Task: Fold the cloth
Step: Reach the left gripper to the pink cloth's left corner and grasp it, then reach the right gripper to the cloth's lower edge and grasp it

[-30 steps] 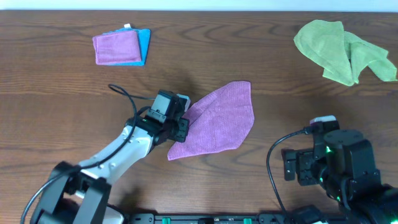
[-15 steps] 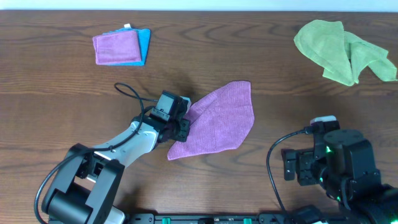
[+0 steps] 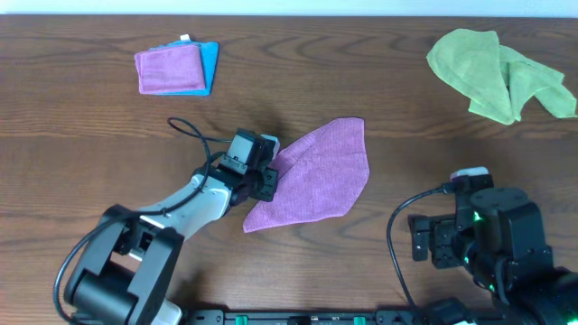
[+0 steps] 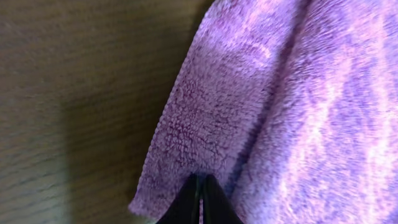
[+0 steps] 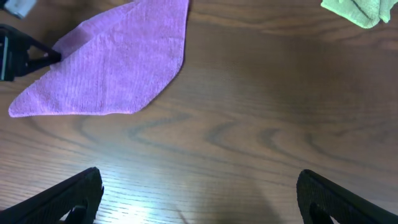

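One cloth [image 3: 316, 176], likely soft, light and floppy, lies on the counter [image 3: 90, 135] just ahead of the left hand [image 3: 268, 185], which pinches its near edge, a sound hold; the right hand [image 5: 199, 180] gapes empty, well apart.

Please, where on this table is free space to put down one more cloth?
Bare table lies between the folded cloths and the green cloth, also along the left edge. The middle is crowded: the left gripper pinches the purple cloth there.
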`<state>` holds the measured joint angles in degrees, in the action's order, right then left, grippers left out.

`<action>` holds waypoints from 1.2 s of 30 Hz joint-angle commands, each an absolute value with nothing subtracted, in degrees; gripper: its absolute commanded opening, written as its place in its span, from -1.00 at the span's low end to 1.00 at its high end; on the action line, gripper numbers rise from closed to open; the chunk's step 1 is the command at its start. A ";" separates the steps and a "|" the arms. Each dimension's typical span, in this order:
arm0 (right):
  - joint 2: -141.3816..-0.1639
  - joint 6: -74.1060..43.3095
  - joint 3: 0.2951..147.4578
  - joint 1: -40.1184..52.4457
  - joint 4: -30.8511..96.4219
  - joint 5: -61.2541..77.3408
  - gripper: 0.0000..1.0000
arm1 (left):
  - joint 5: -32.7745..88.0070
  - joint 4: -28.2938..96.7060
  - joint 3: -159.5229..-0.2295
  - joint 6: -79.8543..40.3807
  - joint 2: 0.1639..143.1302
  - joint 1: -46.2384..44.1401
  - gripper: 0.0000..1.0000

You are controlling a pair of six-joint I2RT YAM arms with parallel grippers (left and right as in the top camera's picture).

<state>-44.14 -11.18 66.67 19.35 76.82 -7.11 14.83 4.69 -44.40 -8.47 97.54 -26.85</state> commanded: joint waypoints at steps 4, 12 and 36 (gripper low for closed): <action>-44.91 -12.21 66.57 19.53 76.53 -7.01 0.98 | 14.70 4.03 -46.11 -7.25 100.09 -27.03 -0.89; -47.31 -12.19 66.57 19.53 76.55 -4.38 0.99 | 7.77 2.55 -49.39 -2.81 102.15 -26.96 -0.89; -61.71 -13.72 50.35 19.53 56.23 14.06 0.50 | 4.47 3.09 -63.92 1.32 113.47 -25.74 -0.89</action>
